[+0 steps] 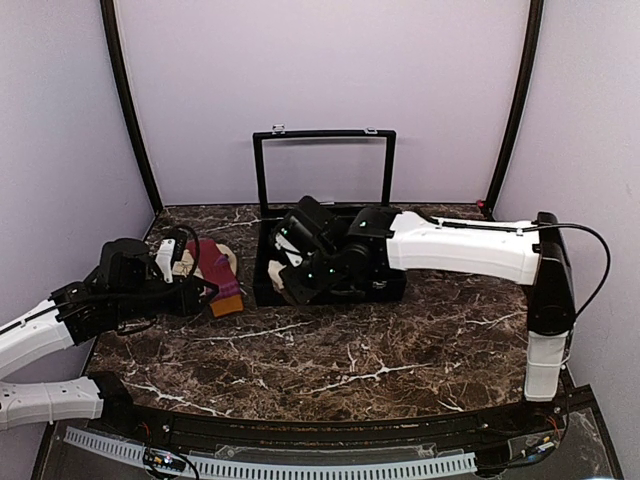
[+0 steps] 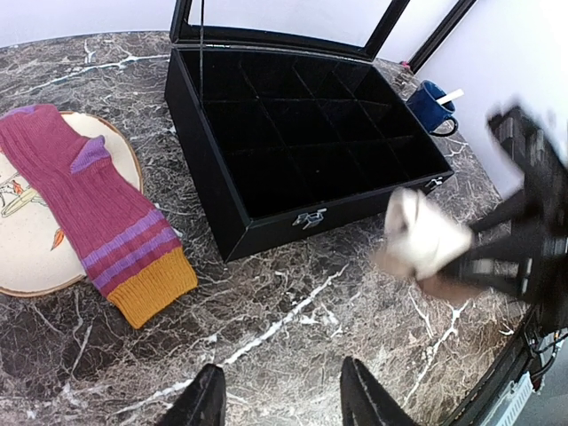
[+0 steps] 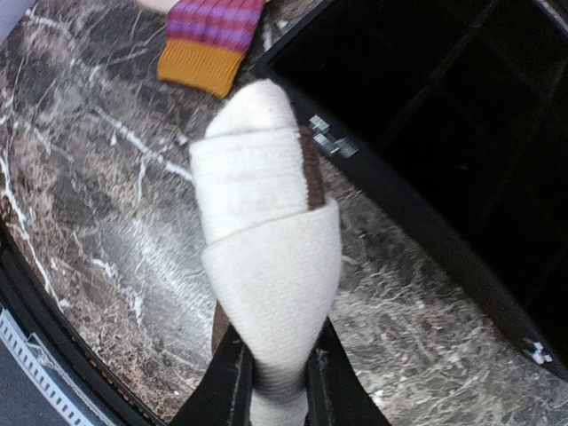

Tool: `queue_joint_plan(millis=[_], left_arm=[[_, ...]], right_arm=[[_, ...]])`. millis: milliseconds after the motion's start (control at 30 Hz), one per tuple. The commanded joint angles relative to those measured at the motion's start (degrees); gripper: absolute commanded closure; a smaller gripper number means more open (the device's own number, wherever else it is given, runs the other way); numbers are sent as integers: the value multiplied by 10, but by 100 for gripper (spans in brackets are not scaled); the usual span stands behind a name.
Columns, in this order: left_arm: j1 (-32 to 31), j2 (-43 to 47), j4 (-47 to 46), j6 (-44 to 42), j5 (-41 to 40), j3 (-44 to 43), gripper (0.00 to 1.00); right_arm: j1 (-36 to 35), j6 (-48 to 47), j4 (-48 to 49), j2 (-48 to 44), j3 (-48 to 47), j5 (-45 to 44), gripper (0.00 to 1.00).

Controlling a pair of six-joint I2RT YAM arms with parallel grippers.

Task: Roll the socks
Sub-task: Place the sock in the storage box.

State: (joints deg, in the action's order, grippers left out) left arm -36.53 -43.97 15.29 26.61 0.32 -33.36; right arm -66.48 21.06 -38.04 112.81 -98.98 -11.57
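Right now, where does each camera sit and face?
Top external: high behind the robot, facing down at the marble table; left arm, right arm show.
Left wrist: on the left arm, facing maroon sock and black box; own fingers below.
Right wrist: looks down past own fingers at the cream sock they hold.
All three share the maroon sock.

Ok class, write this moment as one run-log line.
right gripper: shut on cream sock, rolled | left gripper: open, empty | maroon sock: flat, unrolled, partly on mat

Tallied by kind.
Found one cream sock (image 3: 266,231) and one maroon sock (image 2: 106,209), making two; one mat (image 2: 35,257); one box (image 2: 266,228); one mug (image 2: 432,103); one left gripper (image 2: 281,383) and one right gripper (image 3: 271,359).
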Motion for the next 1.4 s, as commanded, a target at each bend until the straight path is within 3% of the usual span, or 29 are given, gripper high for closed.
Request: queue_joint_plan(millis=[0,300,633,967,1133,1367], left_arm=[[2,13,23,0,-6,6,54],[2,28,47,14,-32,0,54],[2,25,46,48,-55,6,54],[2,-19,13,53,-52,4,55],[2,-29,9,46,-57,-1,55],[2,-40,5,40,-56,-7,55]], right_arm=[[55,-24,-39,13,-68,-43,100],[170,-95,-46,64,-112,-21,100],[228,-172,-38,96,-82,26,100],[233,-207,-72,103,-41,111,100],[233,-214,-71,89,-11,123,100],[237,-227,-108,123,-42,123,100]])
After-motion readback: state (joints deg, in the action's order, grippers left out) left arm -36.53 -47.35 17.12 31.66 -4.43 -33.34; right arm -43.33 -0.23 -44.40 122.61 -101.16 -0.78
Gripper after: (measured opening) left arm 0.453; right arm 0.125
